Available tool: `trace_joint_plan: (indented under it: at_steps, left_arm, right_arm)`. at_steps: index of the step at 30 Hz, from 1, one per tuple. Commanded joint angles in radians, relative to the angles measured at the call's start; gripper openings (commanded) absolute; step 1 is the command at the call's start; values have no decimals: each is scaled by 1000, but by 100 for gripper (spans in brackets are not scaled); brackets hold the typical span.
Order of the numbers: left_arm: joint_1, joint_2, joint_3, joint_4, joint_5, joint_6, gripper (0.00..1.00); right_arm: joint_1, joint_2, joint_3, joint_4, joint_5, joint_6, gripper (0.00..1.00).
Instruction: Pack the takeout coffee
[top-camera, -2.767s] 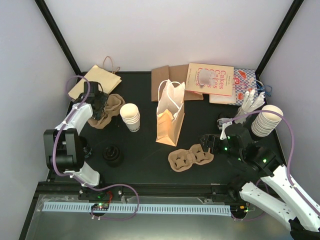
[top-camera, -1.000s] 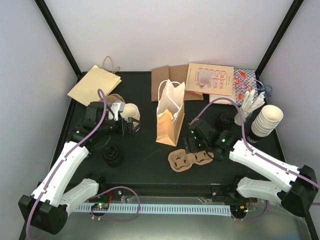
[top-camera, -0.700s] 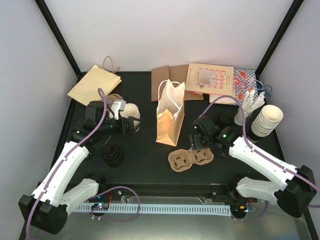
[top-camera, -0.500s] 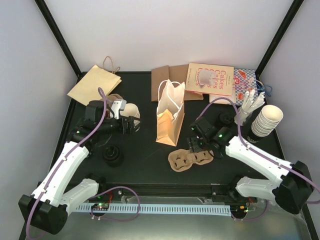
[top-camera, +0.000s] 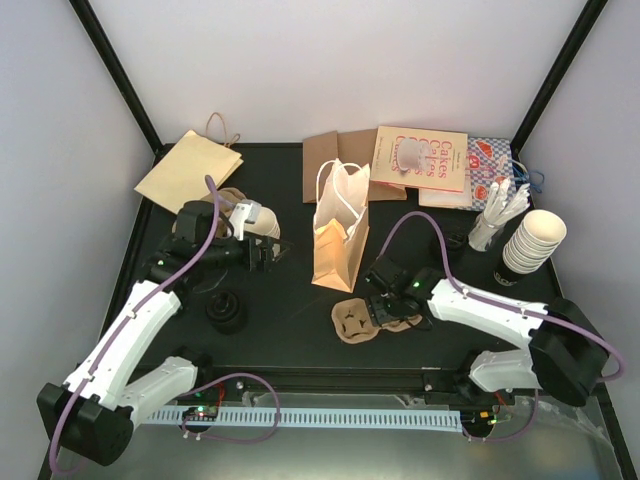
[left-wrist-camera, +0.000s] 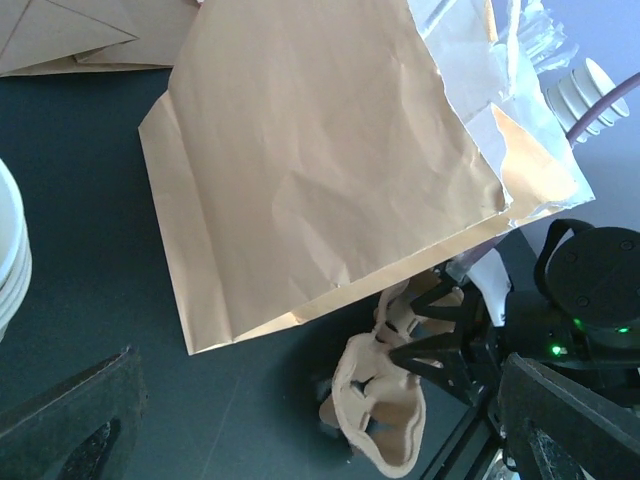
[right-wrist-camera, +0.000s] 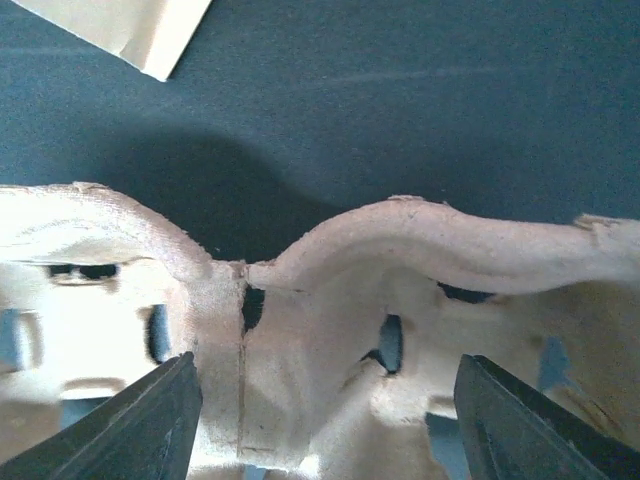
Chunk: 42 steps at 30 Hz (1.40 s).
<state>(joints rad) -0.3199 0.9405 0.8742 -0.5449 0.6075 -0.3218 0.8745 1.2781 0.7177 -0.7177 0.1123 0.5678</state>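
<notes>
No takeout coffee with a lid on shows; it is out of view. My right gripper (top-camera: 385, 300) (right-wrist-camera: 325, 380) is part open around the middle of the brown pulp cup tray (top-camera: 352, 322) (right-wrist-camera: 330, 290). The tray (left-wrist-camera: 385, 400) is tipped up on one side in front of the tan paper bag (top-camera: 340, 240) (left-wrist-camera: 320, 150). My left gripper (top-camera: 272, 250) (left-wrist-camera: 315, 360) stands open and holds nothing. It is beside a stack of lidless white cups (top-camera: 266, 226), whose rims show at the left edge of the left wrist view (left-wrist-camera: 6, 250).
A black stack of lids (top-camera: 225, 310) sits near the left arm. Another cup stack (top-camera: 532, 240) and white cutlery (top-camera: 497, 210) stand at the right. Flat paper bags (top-camera: 190, 165), cardboard and a book (top-camera: 420, 158) lie along the back.
My right gripper has come down and leftward onto the cup tray and narrowed its jaws. The tray has slid left and tipped up. The left gripper has turned sharply rightward.
</notes>
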Motion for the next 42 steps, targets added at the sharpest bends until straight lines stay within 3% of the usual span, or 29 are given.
trace_joint_plan:
  at_steps: [1, 5, 14, 20, 30, 42]
  left_arm:
    - [-15, 4, 2, 38, 28, 17, 99]
    - [-19, 1, 13, 26, 24, 23, 99]
    - [-19, -18, 59, -37, -12, 46, 99]
    - [-20, -33, 67, -46, -20, 45, 99]
    - [-21, -39, 83, -61, -35, 46, 99]
    - [-21, -48, 91, -68, -57, 52, 99]
  right_arm:
    - [32, 49, 1, 61, 3, 24, 70]
    - [56, 68, 23, 42, 34, 37, 69]
    - [96, -30, 62, -31, 46, 74, 75]
    - [126, -12, 57, -12, 2, 89, 79]
    - [162, 115, 95, 0, 43, 81, 67]
    - [163, 152, 115, 4, 68, 73, 48]
